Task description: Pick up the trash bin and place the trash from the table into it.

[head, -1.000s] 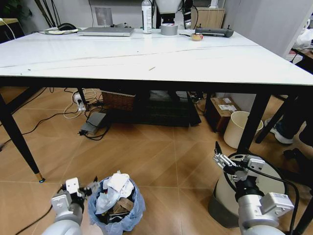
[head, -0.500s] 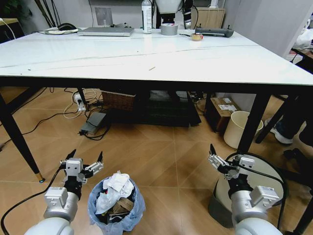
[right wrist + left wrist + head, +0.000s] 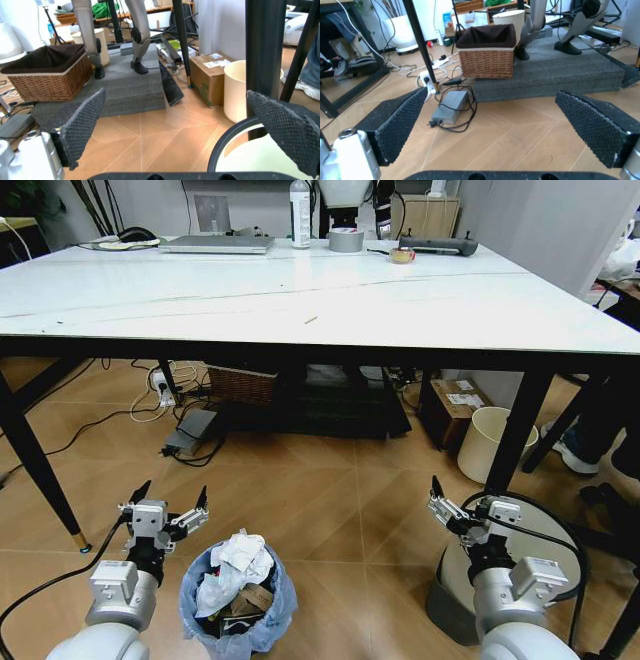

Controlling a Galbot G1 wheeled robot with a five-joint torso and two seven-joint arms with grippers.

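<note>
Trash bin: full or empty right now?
Full. The trash bin stands upright on the floor, its blue bag heaped with crumpled tissues and brown cardboard up to the rim.

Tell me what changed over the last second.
The left gripper lifted from beside the trash bin and now hovers open to its left, a little above the rim. The right gripper shifted slightly, still open above the black-rimmed white bin. The trash bin, full of litter, and the table stayed put.
</note>
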